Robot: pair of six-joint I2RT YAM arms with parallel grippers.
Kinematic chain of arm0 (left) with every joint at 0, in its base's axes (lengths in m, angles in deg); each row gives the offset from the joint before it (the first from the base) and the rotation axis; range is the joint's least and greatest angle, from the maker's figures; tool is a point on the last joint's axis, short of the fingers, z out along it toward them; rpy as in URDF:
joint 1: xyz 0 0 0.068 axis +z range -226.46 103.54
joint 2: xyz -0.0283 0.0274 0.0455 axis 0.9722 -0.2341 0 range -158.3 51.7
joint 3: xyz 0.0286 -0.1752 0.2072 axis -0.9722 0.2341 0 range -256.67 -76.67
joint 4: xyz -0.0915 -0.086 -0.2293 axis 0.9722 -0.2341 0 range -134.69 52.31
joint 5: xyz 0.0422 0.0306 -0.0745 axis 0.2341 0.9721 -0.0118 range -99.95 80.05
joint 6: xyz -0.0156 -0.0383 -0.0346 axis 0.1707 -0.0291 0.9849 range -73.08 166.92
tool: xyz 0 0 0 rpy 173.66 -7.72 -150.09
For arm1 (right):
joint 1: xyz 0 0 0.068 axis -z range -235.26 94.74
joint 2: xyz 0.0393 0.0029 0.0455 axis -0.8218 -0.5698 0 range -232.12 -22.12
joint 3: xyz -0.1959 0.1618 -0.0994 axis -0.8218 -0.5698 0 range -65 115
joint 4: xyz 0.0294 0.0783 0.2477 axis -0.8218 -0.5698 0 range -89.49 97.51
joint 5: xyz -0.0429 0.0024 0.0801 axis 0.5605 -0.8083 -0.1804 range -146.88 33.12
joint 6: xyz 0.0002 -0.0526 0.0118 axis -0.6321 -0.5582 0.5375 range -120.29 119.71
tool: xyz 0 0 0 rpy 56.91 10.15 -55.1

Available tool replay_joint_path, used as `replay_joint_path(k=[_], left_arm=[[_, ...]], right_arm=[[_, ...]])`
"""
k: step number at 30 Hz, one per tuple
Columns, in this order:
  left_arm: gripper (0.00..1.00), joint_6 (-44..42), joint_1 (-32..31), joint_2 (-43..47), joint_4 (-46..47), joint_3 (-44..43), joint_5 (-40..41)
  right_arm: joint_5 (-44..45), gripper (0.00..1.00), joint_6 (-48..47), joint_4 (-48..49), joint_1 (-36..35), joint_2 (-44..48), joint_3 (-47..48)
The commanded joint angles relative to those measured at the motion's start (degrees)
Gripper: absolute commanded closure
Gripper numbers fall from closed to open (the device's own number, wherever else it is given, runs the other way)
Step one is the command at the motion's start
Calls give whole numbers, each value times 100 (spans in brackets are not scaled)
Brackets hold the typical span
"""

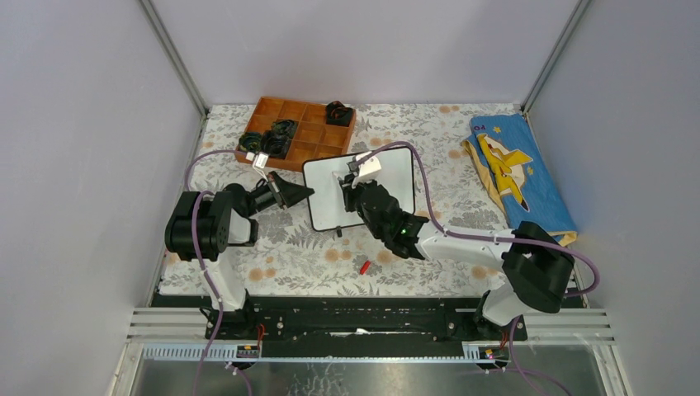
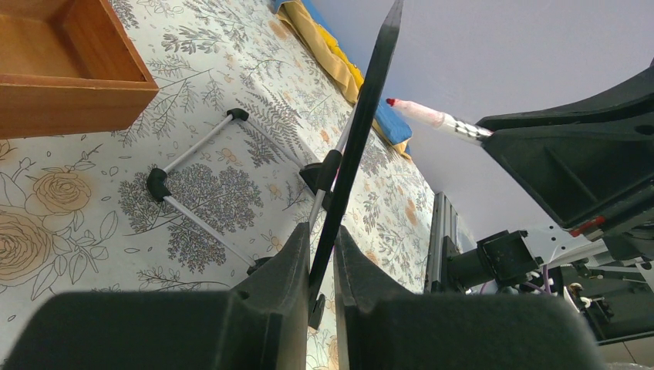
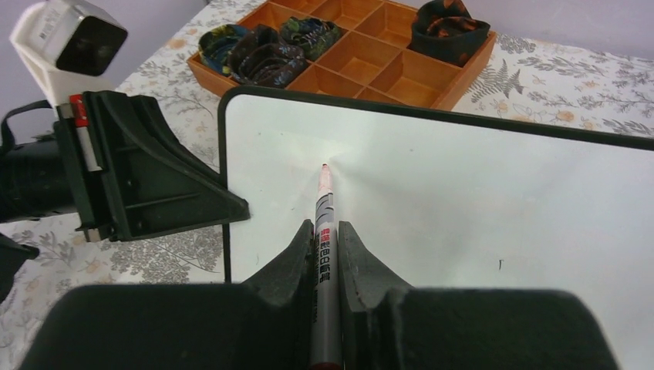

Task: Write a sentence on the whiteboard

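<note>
The whiteboard (image 1: 326, 206) stands tilted at the table's middle, its white face blank but for a small dark mark in the right wrist view (image 3: 478, 200); no sentence shows on it. My left gripper (image 1: 307, 194) is shut on the board's left frame edge, seen edge-on in the left wrist view (image 2: 362, 131) between my jaws (image 2: 322, 235). My right gripper (image 1: 351, 194) is shut on a silver marker (image 3: 325, 204), whose red tip sits at or just off the board's upper left area. The marker also shows in the left wrist view (image 2: 424, 116).
An orange compartment tray (image 1: 293, 153) with dark rolled items stands behind the board. A blue and yellow cloth (image 1: 516, 177) lies at the right. A small red cap (image 1: 364, 266) lies near the front. The board's wire stand (image 2: 193, 154) rests on the floral tablecloth.
</note>
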State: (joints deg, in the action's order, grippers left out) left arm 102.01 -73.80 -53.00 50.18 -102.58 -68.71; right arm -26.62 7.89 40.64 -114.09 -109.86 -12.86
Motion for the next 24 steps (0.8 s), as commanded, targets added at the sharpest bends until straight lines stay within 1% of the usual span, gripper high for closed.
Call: replay_joint_path(k=[1, 24], left_arm=[[91, 1, -25, 108, 371, 69, 13], [91, -7, -46, 148, 371, 63, 15]], right_arm=[[335, 100, -38, 11, -10, -114, 243], [-320, 100, 451, -504, -32, -182, -13]])
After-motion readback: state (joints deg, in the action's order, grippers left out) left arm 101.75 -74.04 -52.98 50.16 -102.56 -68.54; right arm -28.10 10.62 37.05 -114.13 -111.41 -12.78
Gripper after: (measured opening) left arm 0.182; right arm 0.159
